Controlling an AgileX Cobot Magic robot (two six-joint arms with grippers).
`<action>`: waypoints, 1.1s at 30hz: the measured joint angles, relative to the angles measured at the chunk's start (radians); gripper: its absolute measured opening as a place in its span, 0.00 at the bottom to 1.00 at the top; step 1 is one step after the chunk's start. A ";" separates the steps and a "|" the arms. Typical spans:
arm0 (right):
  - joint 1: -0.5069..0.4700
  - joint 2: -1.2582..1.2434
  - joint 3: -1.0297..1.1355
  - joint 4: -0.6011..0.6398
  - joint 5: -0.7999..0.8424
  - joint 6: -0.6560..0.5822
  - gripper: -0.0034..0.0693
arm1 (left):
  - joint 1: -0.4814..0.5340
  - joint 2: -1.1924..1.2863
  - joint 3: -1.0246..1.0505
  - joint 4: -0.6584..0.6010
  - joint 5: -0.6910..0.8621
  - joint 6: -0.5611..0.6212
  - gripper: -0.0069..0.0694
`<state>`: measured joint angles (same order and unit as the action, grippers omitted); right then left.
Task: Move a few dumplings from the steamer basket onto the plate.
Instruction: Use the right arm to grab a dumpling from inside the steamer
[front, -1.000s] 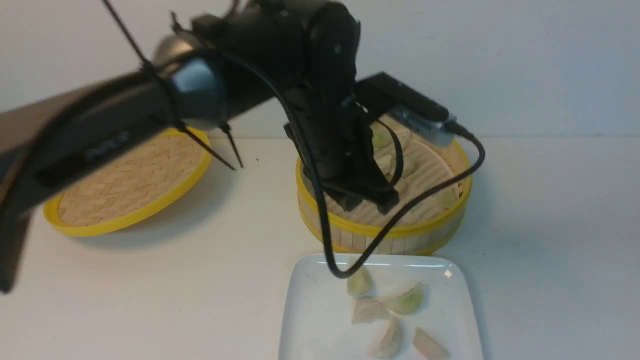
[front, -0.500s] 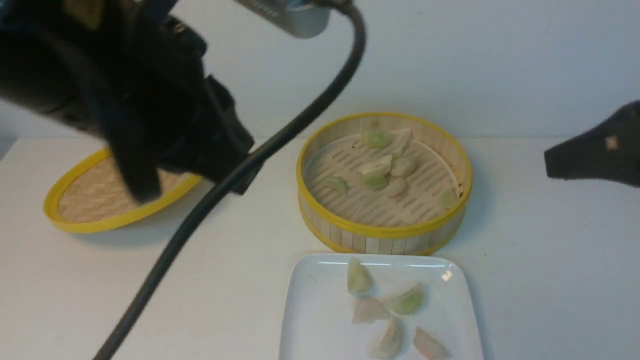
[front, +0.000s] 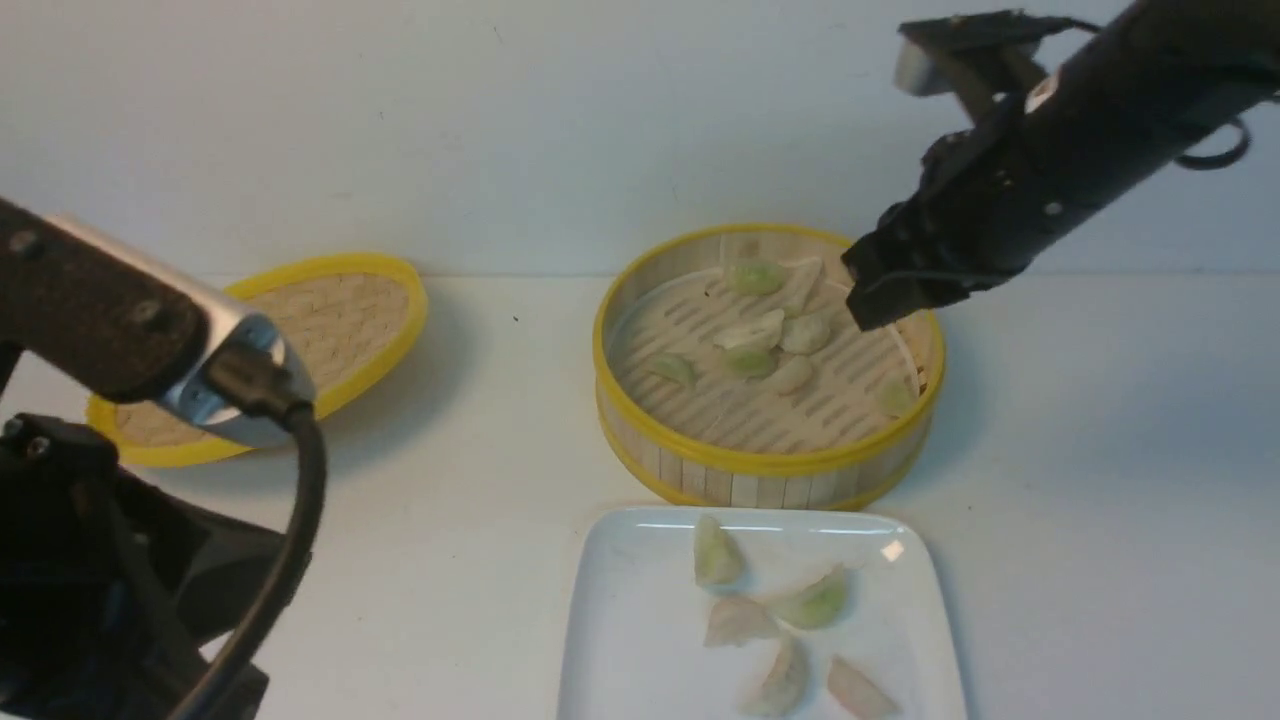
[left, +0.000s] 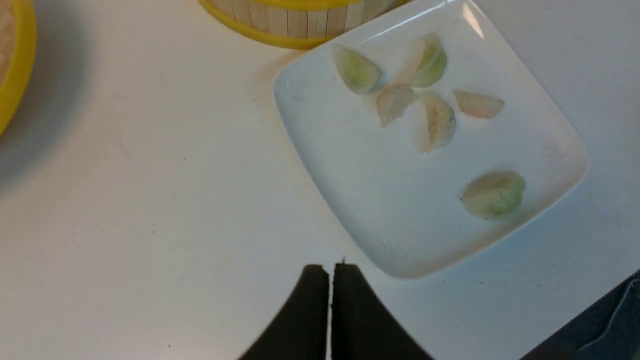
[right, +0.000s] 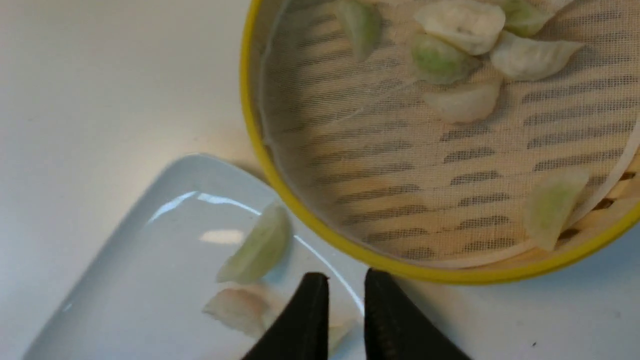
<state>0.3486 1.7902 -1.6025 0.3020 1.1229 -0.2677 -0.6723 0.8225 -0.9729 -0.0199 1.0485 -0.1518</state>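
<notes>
Jaws on the left gripper (left: 330, 270) are pressed together with nothing between them. Its tips hang over the bare table (left: 150, 200), just beside one rounded corner of the plate (left: 350, 165).

Jaws on the right gripper (right: 346, 280) stand a narrow slit apart and hold nothing. From the front, that gripper is raised above the far right part of the basket (front: 760, 465), and I cannot tell whether it touches anything.

Inside the basket, dumplings (front: 790, 375) lie on the slatted floor. Most are bunched from the middle toward the back, one sits apart toward the left, and one is alone against the right wall.

On the robot's side of the basket, just beside it, the white square plate carries more dumplings. The left wrist view shows six: five in a loose bunch on the half nearer the basket, and a sixth alone near the opposite edge. The front view cuts that edge off.

Well apart to the left of the basket, a woven lid (front: 330, 320) with a yellow rim lies on the table, partly hidden behind the left arm (front: 100, 310).
</notes>
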 joint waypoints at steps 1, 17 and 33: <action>0.001 0.008 -0.005 -0.005 -0.002 0.005 0.26 | 0.000 -0.005 0.001 0.000 0.002 -0.002 0.08; 0.012 0.448 -0.274 -0.104 -0.115 0.138 0.83 | 0.000 -0.071 0.002 0.044 0.154 -0.073 0.08; 0.012 0.511 -0.303 -0.110 -0.143 0.164 0.51 | 0.000 -0.073 0.002 0.052 0.206 -0.084 0.08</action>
<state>0.3606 2.3010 -1.9057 0.1922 0.9799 -0.1034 -0.6723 0.7499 -0.9708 0.0321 1.2546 -0.2354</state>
